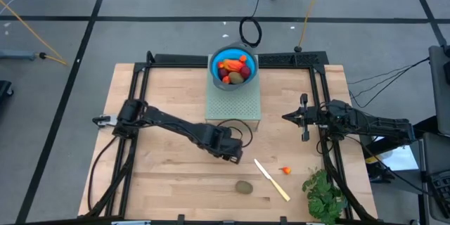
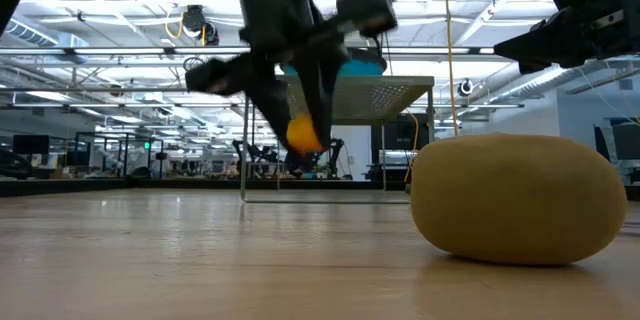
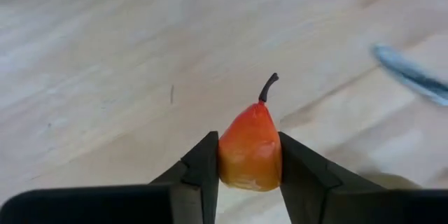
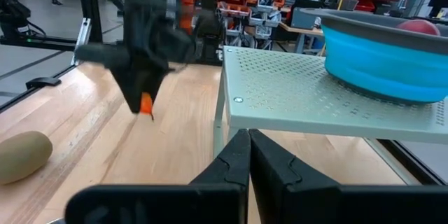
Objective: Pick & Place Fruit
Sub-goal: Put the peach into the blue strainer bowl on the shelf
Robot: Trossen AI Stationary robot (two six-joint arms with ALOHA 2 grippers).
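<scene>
Left claw (image 1: 232,156) sits just below the middle of the surface (image 1: 162,190), lifted off the wood in the low view. Its two fingers (image 3: 199,171) are narrowed onto a small orange-red pear (image 3: 250,150) with a dark stem; the pear is pinched on both sides and pokes out past the fingertips. In the low view it shows as an orange blob under the claw, clear of the wood.

Right claw (image 1: 287,117) is parked at about 3 o'clock on the surface, pointing inward, fingers pressed fully together with nothing between them.

Blue bowl (image 1: 234,79) stands at 12 o'clock on a pale green perforated stand (image 1: 233,105). Inside it: several fruit pieces (image 1: 234,69), orange, dark red and brown ones together.

Loose on the wood:
- kiwi (image 1: 243,187), brown-green oval, at 6 o'clock, just below the left claw.
- tiny orange-red bit (image 1: 285,171), toward 4 o'clock.
- cream knife (image 1: 271,180), lying diagonally between the kiwi and the bit, touching neither.
- green leafy bunch (image 1: 325,195), at 5 o'clock near the surface's corner.
</scene>
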